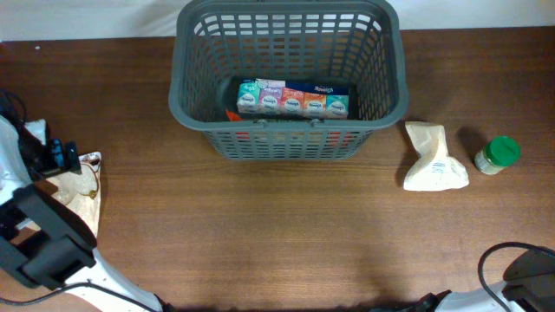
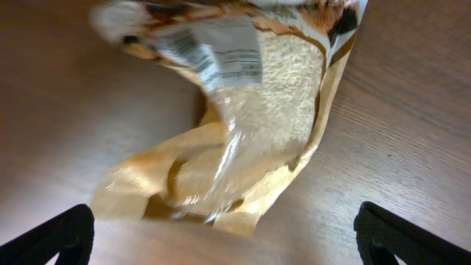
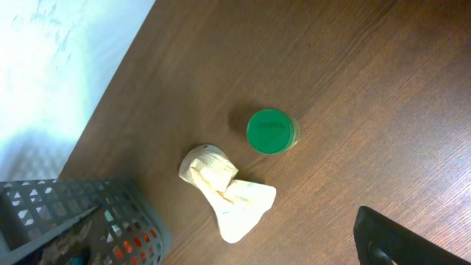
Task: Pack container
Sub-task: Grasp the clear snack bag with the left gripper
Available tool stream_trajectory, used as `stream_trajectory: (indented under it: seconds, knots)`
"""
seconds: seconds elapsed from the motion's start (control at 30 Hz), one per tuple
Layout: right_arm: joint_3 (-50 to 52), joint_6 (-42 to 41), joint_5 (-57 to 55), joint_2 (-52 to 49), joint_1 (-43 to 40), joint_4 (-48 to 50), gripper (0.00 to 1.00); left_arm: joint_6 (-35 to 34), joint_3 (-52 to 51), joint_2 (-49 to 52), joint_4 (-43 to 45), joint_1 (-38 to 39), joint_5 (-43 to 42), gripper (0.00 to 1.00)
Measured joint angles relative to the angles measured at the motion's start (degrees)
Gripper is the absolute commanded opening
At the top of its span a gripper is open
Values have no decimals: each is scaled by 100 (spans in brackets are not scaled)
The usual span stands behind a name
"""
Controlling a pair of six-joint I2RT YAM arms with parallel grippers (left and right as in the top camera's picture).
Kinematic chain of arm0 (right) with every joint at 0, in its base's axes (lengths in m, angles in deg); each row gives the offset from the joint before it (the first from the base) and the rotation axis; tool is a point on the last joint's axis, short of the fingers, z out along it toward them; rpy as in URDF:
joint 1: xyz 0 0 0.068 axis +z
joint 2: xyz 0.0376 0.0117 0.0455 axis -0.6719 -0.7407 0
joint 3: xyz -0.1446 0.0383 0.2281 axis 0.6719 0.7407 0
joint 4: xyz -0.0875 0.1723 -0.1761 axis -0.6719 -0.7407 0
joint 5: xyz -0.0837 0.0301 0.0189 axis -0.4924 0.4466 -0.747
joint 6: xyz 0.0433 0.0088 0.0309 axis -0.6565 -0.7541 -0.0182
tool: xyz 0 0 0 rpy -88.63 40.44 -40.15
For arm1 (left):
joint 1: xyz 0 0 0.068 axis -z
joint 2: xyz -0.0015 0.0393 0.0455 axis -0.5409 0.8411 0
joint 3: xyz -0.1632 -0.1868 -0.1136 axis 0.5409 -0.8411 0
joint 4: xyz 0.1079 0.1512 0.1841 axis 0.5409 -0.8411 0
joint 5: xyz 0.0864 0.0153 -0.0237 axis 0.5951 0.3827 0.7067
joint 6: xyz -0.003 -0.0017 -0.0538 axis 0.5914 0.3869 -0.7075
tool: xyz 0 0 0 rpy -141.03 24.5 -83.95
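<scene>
Brown wooden tabletop (image 1: 286, 225) carries everything. The container (image 1: 286, 143) stands upright at the far middle, with a row of small colourful cartons (image 1: 293, 102) on its floor. My left claw (image 2: 232, 241) is near the left edge, well apart from the container, which lies off to its right and further back. That claw is released, its fingers spread wide over a tan, clear-windowed bag (image 2: 250, 110) of pale grains. My right claw (image 3: 408, 237) shows only one dark edge, but it is released. The container's corner is well apart from it, beyond a crumpled white pouch (image 3: 224, 195) and a green-lidded jar (image 3: 271, 131).
</scene>
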Motion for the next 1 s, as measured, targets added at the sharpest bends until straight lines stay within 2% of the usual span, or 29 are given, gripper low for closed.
stream_trajectory:
  seconds: [0.17, 0.47, 0.57, 0.6, 0.63, 0.83, 1.0]
  knots:
    - [0, -4, 0, 0, 0, 0, 99, 225, -247, 343, 393, -4, -33, 99]
    - [0, -7, 0, 0, 0, 0, 99, 413, -251, 1362, 328, -11, -17, 89]
    - [0, 4, 2, 0, 0, -2, 99, 450, -240, 1517, 225, -11, -68, 53]
    - [0, -4, 0, 0, 0, 0, 99, 450, -229, 1530, 195, -11, -87, 5]
    - [0, -4, 2, 0, 0, -2, 99, 468, -221, 1539, 179, -11, -79, 2]
    - [0, -2, 0, 0, 0, 0, 99, 474, 17, 1558, -280, -4, -197, 1]
    - [0, 0, 0, 0, 0, 0, 99, 472, 1261, 1965, -1537, 68, -505, 2]
